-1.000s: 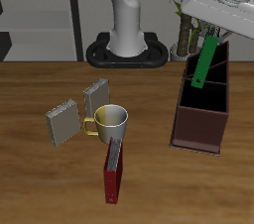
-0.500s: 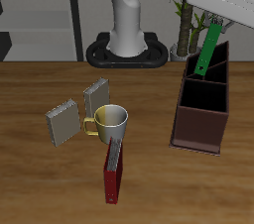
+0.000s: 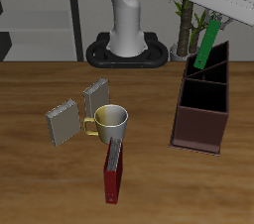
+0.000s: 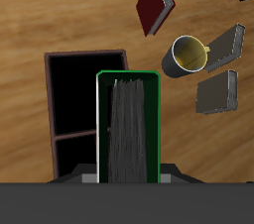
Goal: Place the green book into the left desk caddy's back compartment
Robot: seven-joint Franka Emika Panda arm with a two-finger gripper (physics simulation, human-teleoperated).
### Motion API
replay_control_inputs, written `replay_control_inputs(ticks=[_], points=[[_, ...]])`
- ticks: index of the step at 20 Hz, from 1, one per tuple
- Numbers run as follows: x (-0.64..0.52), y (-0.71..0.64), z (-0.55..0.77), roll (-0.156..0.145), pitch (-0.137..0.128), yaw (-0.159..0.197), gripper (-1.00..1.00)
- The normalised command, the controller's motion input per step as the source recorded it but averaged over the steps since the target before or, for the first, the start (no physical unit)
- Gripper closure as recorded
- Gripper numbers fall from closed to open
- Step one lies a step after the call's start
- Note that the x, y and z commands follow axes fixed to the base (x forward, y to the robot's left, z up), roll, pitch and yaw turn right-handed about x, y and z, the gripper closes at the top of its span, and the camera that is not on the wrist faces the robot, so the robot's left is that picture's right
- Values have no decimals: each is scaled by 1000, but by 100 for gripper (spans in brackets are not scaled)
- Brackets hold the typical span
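Book (image 3: 207, 46): green, tilted, lower end above the caddy's (image 3: 201, 119) back compartment (image 3: 208, 62).
Fingers (image 4: 127, 174): clamped on the book's top.
Surface (image 3: 40, 178): red book (image 3: 114, 170), mug (image 3: 110, 121), grey slabs (image 3: 62, 123).

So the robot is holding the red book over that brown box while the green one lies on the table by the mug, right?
Colours swapped. The exterior view shows the gripper holding the green book over the desk caddy, while the red book sits on the table beside the mug.
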Motion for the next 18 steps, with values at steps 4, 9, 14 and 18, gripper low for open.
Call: replay_control_inputs(ticks=[4, 9, 14, 18], points=[[-152, 7, -67, 8, 2, -20, 100], [-126, 89, -149, 15, 22, -18, 100], [-187, 179, -108, 32, -9, 15, 100], [-182, 203, -111, 27, -13, 22, 100]])
